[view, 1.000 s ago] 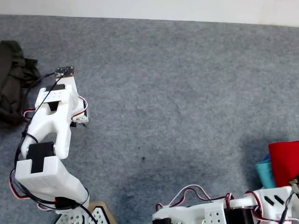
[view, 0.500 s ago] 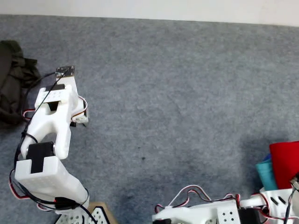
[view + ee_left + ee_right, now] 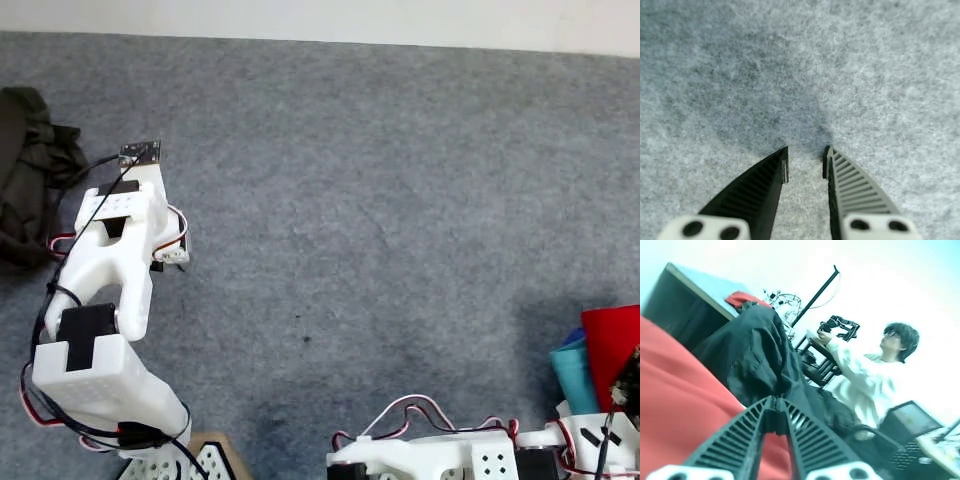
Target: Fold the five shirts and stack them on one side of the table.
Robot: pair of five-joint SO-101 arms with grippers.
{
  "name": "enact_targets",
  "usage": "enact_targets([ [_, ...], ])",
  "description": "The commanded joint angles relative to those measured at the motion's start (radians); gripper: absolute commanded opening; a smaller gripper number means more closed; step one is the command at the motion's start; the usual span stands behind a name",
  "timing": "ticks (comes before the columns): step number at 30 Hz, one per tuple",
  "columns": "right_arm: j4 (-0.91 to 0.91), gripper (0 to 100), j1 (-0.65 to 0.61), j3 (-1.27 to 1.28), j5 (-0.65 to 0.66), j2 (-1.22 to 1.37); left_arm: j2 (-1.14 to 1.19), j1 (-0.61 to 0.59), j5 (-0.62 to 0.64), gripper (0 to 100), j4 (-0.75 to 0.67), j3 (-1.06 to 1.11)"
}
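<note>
Lifting the dark shirt [image 3: 757, 347] cleanly calls for a firm pinch. It sits bunched at the left edge of the worktop [image 3: 380, 200], with the right tool [image 3: 775, 414] clamped together away from its fabric. It is best carried to the bare middle before spreading. The left tool [image 3: 805, 161], tips slightly apart, rests on bare worktop, well placed to pin a corner.
</note>
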Motion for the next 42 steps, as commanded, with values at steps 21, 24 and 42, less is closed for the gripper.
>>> enact_targets([
  [21,0.839,0.7,-0.622,-0.492,-0.546,0.002,-0.039,0.015,-0.009,15,-0.052,0.001],
  [24,0.839,2.8,-0.624,-0.556,-0.580,0.044,-0.039,0.016,-0.009,15,-0.052,0.001],
  [42,1.244,3.3,-0.321,-1.547,-0.628,1.106,-0.039,0.015,-0.011,15,-0.060,-0.002],
])
